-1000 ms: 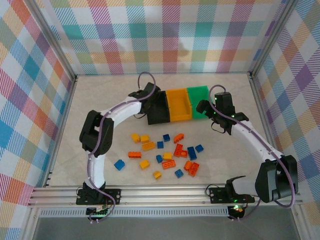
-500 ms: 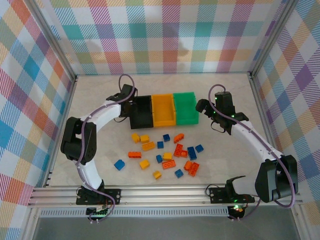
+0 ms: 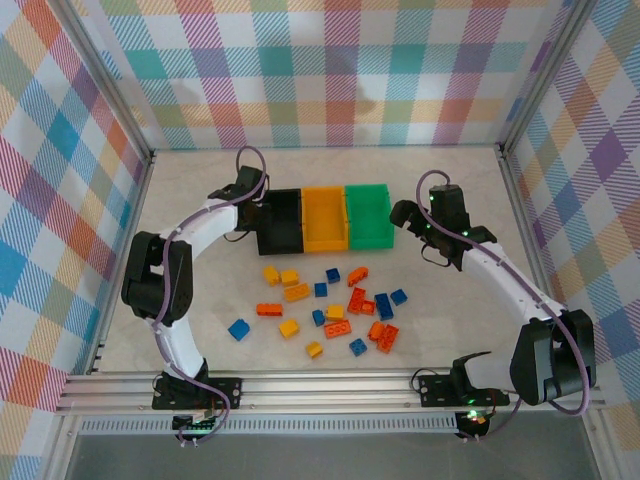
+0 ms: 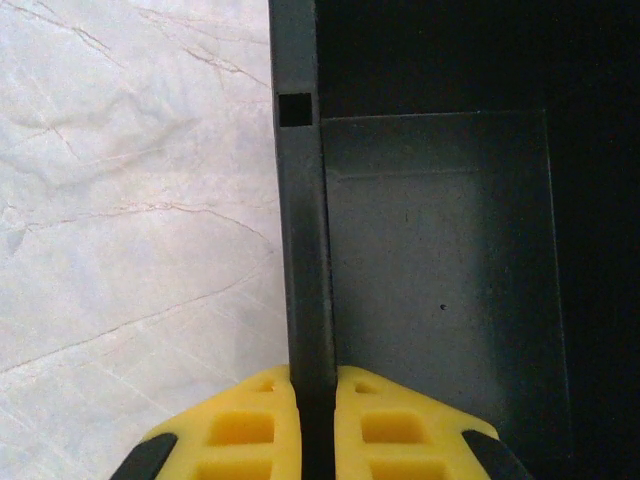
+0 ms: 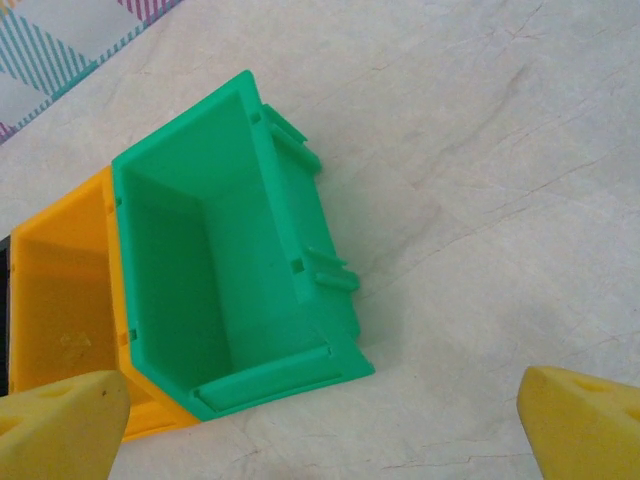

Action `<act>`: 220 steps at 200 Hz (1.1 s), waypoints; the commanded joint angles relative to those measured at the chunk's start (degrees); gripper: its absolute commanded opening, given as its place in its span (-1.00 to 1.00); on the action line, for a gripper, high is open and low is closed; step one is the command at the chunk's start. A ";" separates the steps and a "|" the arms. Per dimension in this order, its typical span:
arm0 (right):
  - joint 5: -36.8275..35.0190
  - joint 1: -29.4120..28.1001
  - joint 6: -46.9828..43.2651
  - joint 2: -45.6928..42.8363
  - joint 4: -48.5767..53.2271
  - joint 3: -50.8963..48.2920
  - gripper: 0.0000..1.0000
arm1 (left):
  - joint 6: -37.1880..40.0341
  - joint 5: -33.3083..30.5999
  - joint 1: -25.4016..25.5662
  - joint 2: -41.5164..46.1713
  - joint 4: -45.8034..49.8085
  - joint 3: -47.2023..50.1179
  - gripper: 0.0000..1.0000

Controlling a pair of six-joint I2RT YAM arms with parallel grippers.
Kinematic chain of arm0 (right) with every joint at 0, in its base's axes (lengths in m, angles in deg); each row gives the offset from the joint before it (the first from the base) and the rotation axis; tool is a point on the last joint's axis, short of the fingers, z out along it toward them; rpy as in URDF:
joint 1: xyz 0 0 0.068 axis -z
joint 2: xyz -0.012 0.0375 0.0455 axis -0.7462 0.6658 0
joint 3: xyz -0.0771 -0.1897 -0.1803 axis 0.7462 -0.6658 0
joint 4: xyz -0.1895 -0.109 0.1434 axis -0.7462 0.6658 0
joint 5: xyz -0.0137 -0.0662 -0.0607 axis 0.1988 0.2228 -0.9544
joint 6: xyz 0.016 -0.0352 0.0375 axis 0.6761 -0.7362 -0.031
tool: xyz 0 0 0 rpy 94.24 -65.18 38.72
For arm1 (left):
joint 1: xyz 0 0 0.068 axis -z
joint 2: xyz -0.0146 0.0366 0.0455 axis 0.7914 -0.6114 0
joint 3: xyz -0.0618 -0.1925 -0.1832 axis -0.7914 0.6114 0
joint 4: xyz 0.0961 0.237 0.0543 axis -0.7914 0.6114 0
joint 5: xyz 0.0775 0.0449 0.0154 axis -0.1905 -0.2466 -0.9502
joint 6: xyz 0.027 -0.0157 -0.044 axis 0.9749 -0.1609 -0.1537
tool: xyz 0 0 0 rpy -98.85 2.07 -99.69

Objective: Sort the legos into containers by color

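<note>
Sorting cell, seen from above: the left gripper point(image 3: 254, 194) is closed tight on a side wall of a small rectangular open-topped black plastic bin point(image 3: 281, 226) at the left end of a joined row of three. The wrist camera shows its yellow fingertips point(image 4: 240, 430) pinching that thin wall, one outside over the pale marble-patterned table point(image 3: 440, 325) and the other inside the bin.

An orange-yellow plastic bin point(image 3: 325, 221) of the same shape sits in the middle of the row, and a matching green plastic bin point(image 3: 368, 216) closes it on the right. The row stands on the far half of the table, in front of the pastel plaid back wall point(image 3: 330, 70).

The right gripper point(image 3: 403, 212) hangs just beside the green bin's outer end, apart from it. Its jaws are spread as wide as they go and grip nothing, and its wrist camera looks down into the green bin between the two yellow fingertips point(image 5: 60, 415).

The small studded plastic bricks point(image 3: 336, 311) in yellow, orange-red and blue lie loose on the table, nearer than the bins and between the two arms
</note>
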State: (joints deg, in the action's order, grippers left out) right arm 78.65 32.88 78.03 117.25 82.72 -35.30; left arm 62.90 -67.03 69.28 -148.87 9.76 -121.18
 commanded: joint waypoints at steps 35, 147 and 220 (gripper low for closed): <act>2.39 0.17 -0.39 1.21 0.40 0.29 1.00 | 1.68 1.21 -0.71 -0.62 -0.16 -2.79 -0.18; 5.39 -4.14 -4.11 1.36 13.32 -3.33 0.76 | -26.68 12.55 2.76 22.41 -18.44 14.85 1.00; 2.47 -5.47 -5.13 6.26 10.02 0.16 0.76 | -33.55 16.21 7.63 29.43 -28.96 33.07 1.00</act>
State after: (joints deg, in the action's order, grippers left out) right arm 82.60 27.11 74.17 121.89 95.23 -38.73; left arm 32.26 -52.87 76.39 -123.56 -14.15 -90.34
